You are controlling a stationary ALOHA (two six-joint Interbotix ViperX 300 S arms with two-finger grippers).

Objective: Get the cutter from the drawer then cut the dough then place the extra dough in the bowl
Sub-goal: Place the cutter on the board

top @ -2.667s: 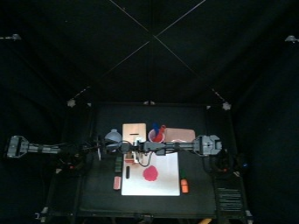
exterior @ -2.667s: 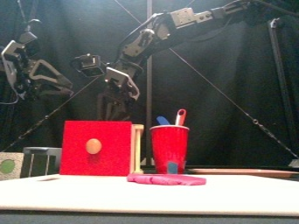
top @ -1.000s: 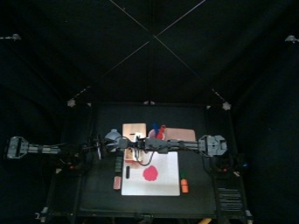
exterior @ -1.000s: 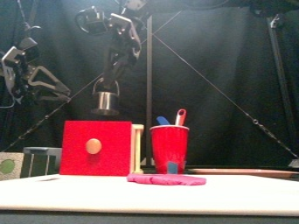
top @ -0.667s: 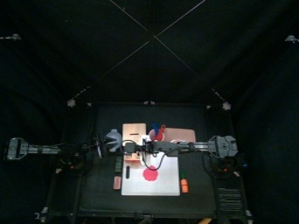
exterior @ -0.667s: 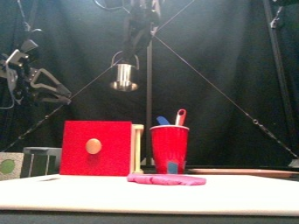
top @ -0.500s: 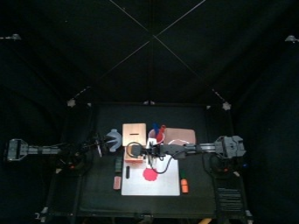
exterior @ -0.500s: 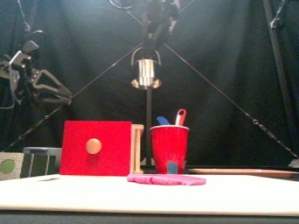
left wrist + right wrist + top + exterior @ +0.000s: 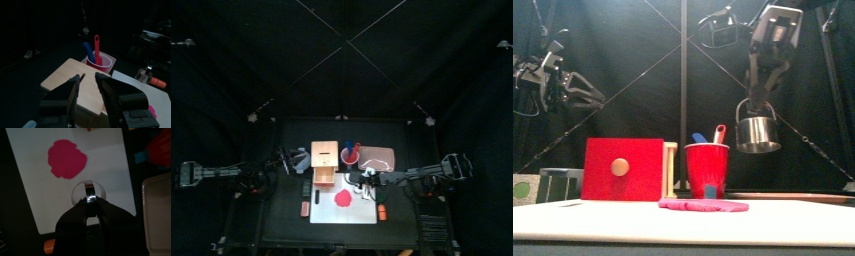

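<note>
The round metal cutter [image 9: 755,133] hangs by its wire handle from my right gripper [image 9: 759,96], which is shut on the handle. In the right wrist view the cutter [image 9: 87,192] is above the white cutting board [image 9: 107,158], beside the flat red dough [image 9: 67,159]. From the top, my right gripper [image 9: 368,181] is over the board's [image 9: 366,196] back part. The dough [image 9: 703,205] lies flat on the board. My left gripper [image 9: 87,76] stands open above the wooden box [image 9: 67,80], holding nothing. A blue-grey bowl [image 9: 560,182] sits at the far left.
The wooden box [image 9: 326,160] with its red drawer front [image 9: 624,170] stands behind the board. Beside it is the red cup [image 9: 707,170] with two toy knives, then the pink tray [image 9: 376,158]. Small orange toys [image 9: 381,212] lie near the board's front corners.
My right gripper has carried the cutter from above the box rightward and down over the board. The left arm has moved slightly to the right.
</note>
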